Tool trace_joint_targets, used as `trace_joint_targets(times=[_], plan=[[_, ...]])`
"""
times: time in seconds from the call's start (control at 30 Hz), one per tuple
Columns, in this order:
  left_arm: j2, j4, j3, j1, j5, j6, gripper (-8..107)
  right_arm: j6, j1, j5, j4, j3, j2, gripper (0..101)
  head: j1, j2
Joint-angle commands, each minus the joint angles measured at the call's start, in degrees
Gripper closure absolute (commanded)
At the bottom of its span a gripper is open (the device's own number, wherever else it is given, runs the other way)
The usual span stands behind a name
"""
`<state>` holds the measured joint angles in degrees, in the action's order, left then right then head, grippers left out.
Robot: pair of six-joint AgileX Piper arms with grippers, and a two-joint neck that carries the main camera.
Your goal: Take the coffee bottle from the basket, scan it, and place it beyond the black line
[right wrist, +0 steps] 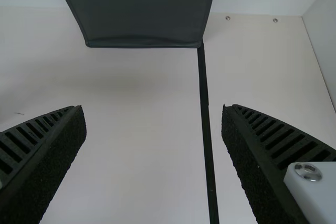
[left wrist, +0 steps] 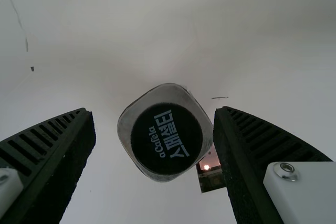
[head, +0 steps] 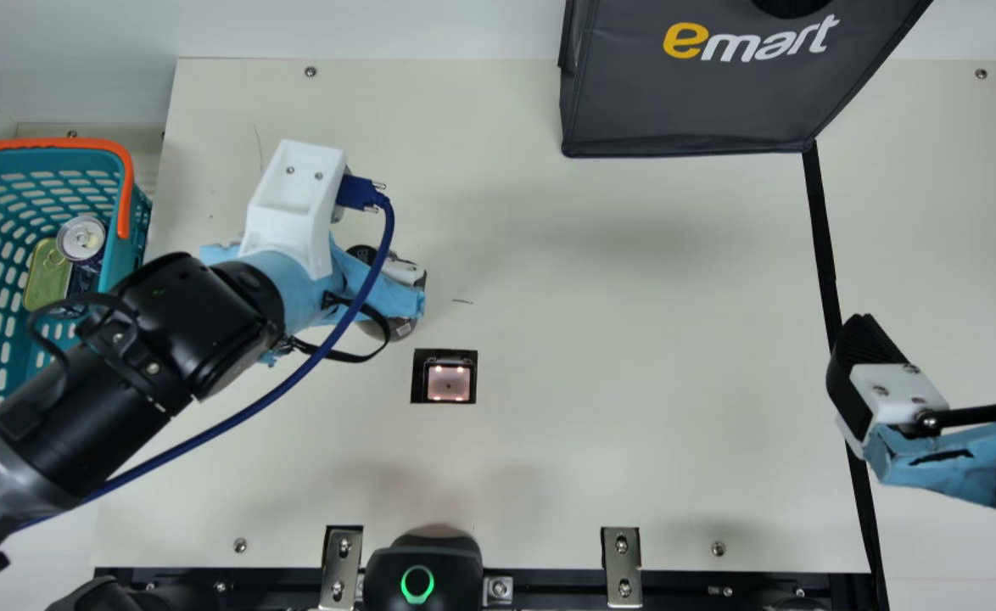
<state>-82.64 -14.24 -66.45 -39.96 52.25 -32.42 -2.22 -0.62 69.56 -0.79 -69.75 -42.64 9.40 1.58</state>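
L gripper (head: 392, 293): tips mostly hidden in main view; L wrist view, fingers apart, coffee bottle (left wrist: 167, 139) upright betw., ungrasped, nr scanner window (head: 449, 382). Bottle sides hard to see, cap-on view. R gripper (head: 943, 331) released, partly cut off. Basket (head: 129, 255), bag (head: 685, 102) cropped.

“emart” (head: 752, 44) on grey bag (head: 685, 106), “aCafela” (left wrist: 157, 142) and Korean print (left wrist: 171, 134) on bottle cap (left wrist: 143, 148)

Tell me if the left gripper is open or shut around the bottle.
Open. In the left wrist view, the left gripper has its fingers spread, and table shows between one finger and the coffee bottle.
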Motion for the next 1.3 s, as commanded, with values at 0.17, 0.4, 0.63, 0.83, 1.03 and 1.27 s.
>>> trace_joint_targets(times=[0.17, 0.4, 0.63, 0.83, 1.03, 1.27], plan=[[-0.2, 0.1, 0.7, -0.3, -0.6, -0.4, 9, 0.0, 0.0, 0.0, 0.0, 0.0, 0.0, 10, -1.5, 0.0], [-0.7, 0.2, 1.1, -0.4, -1.6, -0.6, 22, 0.0, 0.0, 0.0, 0.0, 0.0, 0.0, 10, -1.5, 0.0], [-1.0, 0.6, 1.7, 0.0, -2.6, -0.1, 69, 0.0, 0.0, 0.0, 0.0, 0.0, 0.0, 10, -1.5, 0.0], [-0.4, 0.8, 1.7, 0.9, -3.2, 2.2, 89, 0.0, 0.0, 0.0, 0.0, 0.0, 0.0, 10, -1.5, 0.0], [1.1, 2.7, 1.8, 2.0, -4.1, 7.5, 89, 0.0, 0.0, 0.0, 0.0, 0.0, 0.0, 10, -1.5, 0.0], [3.9, 5.6, 3.0, 2.7, -5.1, 14.3, 89, 0.0, 0.0, 0.0, 0.0, 0.0, 0.0, 10, -1.5, 0.0]])
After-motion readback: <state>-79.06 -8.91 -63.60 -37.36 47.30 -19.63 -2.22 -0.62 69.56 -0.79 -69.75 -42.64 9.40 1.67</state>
